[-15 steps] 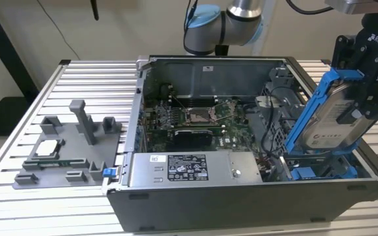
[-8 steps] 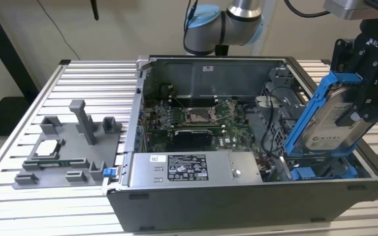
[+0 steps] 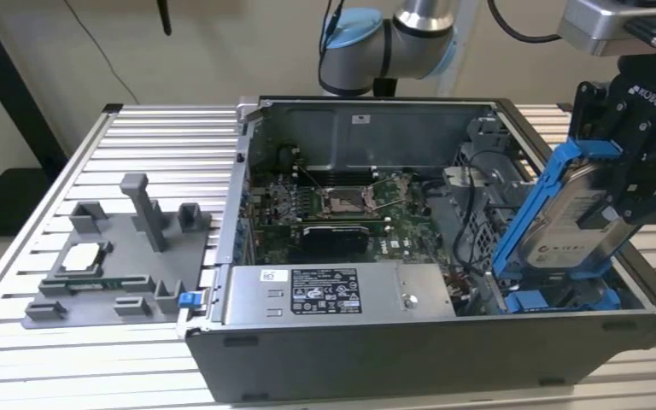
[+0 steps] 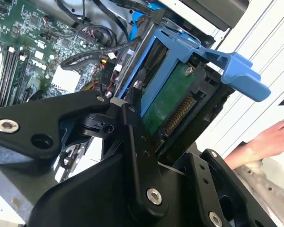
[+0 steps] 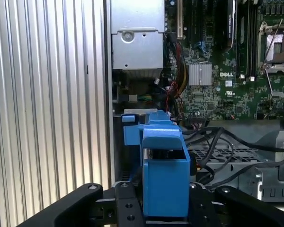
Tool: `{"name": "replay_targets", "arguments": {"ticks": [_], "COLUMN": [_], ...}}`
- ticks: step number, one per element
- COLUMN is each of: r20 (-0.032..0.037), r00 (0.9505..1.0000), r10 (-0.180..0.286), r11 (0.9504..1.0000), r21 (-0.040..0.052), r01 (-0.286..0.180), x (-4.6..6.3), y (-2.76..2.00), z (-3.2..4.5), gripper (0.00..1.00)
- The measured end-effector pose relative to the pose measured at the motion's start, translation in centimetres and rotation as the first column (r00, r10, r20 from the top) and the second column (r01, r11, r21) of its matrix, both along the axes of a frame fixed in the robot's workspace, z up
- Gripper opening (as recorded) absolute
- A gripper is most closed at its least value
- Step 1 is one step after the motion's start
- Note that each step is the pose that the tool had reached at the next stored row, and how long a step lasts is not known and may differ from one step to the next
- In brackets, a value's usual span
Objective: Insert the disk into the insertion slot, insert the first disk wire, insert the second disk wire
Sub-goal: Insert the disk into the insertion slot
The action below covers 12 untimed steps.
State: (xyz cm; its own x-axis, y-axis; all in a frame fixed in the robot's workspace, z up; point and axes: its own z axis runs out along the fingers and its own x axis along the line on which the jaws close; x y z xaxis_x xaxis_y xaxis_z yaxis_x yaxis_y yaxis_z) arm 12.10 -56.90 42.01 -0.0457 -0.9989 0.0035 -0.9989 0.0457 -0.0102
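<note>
Case (image 3: 419,359): open, centre of the exterior view. Gripper (image 3: 615,207): at the exterior view's right; I see it pinching the disk (image 3: 556,229). Disk: tilted, lower end near the slot (image 3: 562,301), lower right.

In the exterior view the arm (image 3: 391,38) runs off the top edge and the gripper (image 3: 615,198) off the right. The disk (image 3: 556,231) hides most of the slot (image 3: 562,301); whether its lower end touches it cannot be told. In the second wrist view a hand (image 4: 267,139) is cut by the right edge.
</note>
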Motion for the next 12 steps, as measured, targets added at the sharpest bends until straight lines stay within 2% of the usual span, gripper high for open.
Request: {"name": "replay_targets", "arguments": {"ticks": [12], "r20": [-0.0032], "r00": [1.0], "r10": [0.0], "r11": [1.0], "r21": [0.0041], "r01": [0.0], "x": [0.65], "y": [-0.11], "z": [-1.03], "gripper": [0.0]}}
